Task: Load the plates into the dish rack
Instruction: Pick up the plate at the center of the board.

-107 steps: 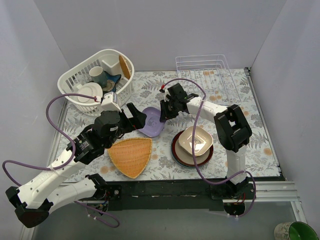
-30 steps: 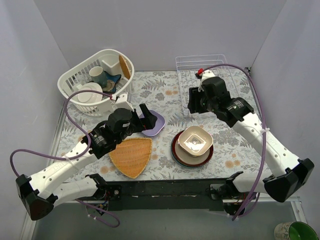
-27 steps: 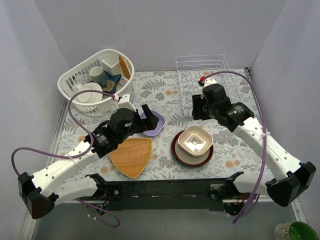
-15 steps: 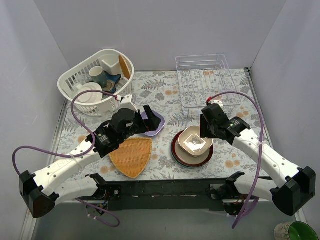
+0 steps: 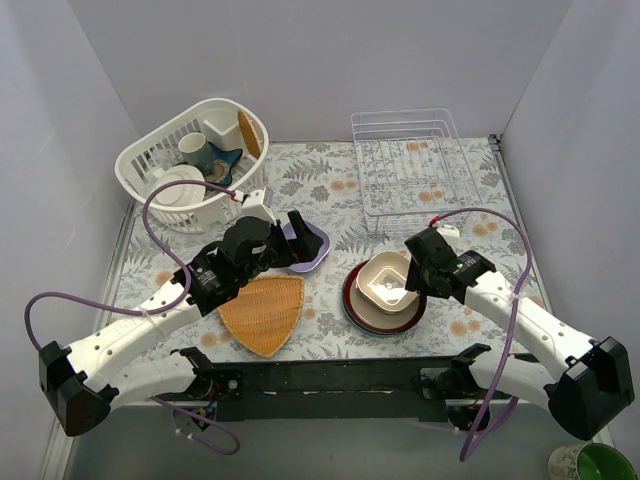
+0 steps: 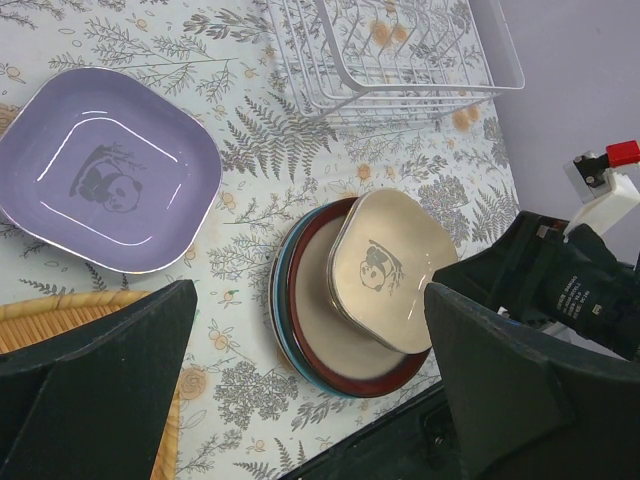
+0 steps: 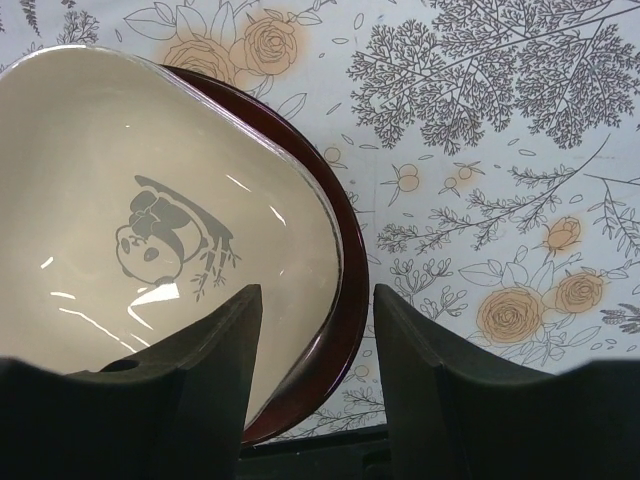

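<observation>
From above, the right gripper (image 5: 410,284) is seen lowered at the right edge of a cream dish (image 5: 385,283), which is stacked on a dark red plate (image 5: 356,310). The dish rack (image 5: 410,160) is set well beyond it. The left gripper (image 5: 298,238) is held over a lilac dish (image 5: 315,245), with an orange tray (image 5: 262,312) beside its arm.

In the left wrist view, the fingers (image 6: 95,390) are spread wide and nothing is gripped. The lilac dish (image 6: 105,170) lies ahead to the left, the stack ahead between the fingers, and the rack (image 6: 400,50) farther on. A grey panda is printed inside both dishes.

In the right wrist view, the fingers (image 7: 200,370) are parted, and the rims of the cream dish (image 7: 150,220) and the red plate (image 7: 345,270) are seen in the gap. Nothing is clamped. Whether the pads touch cannot be told.
</observation>
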`<action>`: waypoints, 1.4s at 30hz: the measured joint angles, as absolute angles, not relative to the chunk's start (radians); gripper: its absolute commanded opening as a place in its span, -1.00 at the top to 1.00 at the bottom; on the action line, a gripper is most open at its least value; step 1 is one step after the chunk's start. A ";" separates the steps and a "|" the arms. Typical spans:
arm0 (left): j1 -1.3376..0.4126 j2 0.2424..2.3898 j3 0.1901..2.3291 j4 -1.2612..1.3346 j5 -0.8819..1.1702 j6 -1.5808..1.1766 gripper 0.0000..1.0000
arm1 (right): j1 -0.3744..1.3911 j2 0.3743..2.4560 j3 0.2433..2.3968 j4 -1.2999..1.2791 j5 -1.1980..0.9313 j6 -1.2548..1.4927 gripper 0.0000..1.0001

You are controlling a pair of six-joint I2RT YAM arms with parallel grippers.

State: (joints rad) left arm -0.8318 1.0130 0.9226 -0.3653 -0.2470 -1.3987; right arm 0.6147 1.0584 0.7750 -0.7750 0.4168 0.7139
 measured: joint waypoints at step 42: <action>-0.832 0.999 0.920 -0.366 -0.238 -1.396 -0.96 | 0.601 0.993 0.622 -0.598 0.330 0.906 0.97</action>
State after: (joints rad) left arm -0.8318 0.9993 0.9199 -0.3660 -0.2382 -1.3956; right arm 0.6006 0.9932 0.6216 -0.5980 0.3302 0.9058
